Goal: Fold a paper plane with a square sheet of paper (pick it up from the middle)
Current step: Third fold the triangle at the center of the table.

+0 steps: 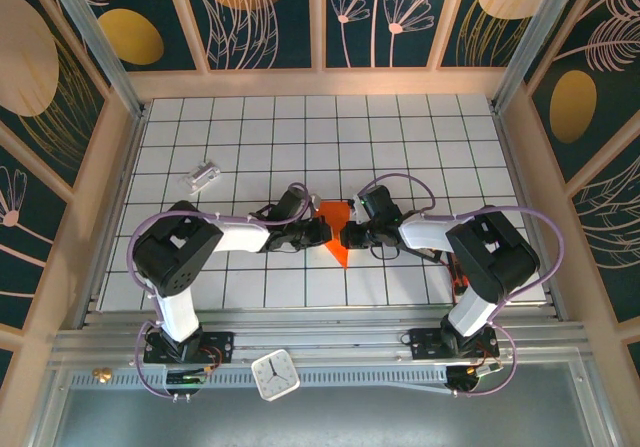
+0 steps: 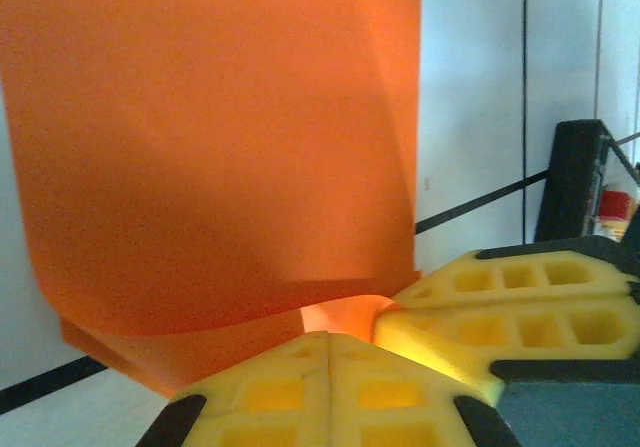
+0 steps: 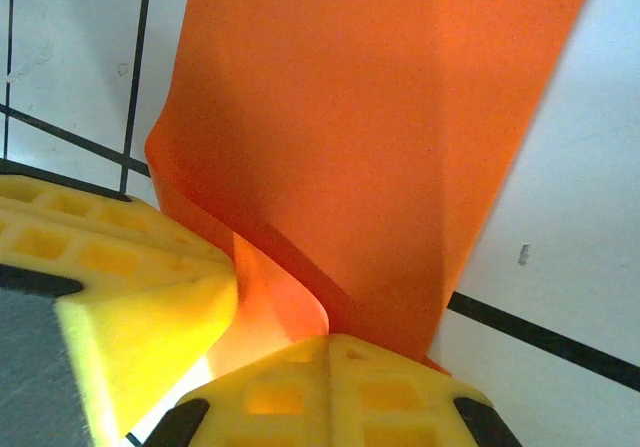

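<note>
The square sheet of paper (image 1: 338, 249) is bright orange and folded to a pointed shape, its tip toward the near edge. It lies mid-table between both arms. My left gripper (image 1: 322, 231) comes in from the left, shut, tips against the paper. My right gripper (image 1: 351, 235) meets it from the right, also shut. In the left wrist view the paper (image 2: 220, 147) stands curled up just beyond my shut left gripper (image 2: 328, 339), with the right gripper's yellow fingers (image 2: 520, 312) alongside. In the right wrist view a raised flap of paper (image 3: 380, 137) rises ahead of my shut right gripper (image 3: 328, 339).
A small silvery-white block (image 1: 202, 175) lies at the back left of the gridded table (image 1: 400, 137). A small black tray (image 1: 458, 279) with red bits sits by the right arm. A white clock (image 1: 274, 375) rests on the front rail. Wooden walls enclose the table.
</note>
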Available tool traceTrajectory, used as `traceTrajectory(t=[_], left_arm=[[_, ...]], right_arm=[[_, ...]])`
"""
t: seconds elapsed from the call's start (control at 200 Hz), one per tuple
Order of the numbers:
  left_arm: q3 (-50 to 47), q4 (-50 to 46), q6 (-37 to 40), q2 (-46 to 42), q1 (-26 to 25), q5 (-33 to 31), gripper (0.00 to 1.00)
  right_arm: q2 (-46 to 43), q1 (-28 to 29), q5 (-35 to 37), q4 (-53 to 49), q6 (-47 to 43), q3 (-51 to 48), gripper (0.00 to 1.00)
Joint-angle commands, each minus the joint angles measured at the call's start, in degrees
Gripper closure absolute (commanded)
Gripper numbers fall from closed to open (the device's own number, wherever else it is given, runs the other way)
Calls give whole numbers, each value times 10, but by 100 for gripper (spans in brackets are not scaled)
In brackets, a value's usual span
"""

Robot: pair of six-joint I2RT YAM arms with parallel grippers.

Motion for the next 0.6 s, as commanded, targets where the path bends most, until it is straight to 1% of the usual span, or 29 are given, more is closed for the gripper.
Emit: traceTrajectory(t=[0.0,0.5,0.595], left_arm=[[1,-28,21,10,5,-14,100],[-9,-51,43,20,6,-39,100],[-12,-50,43,22,6,-40,100]], right_arm=[[31,10,25,-60,-1,-25,100],[19,10,29,-79,-10,-7,100],[8,10,29,-92,-14,3,96]])
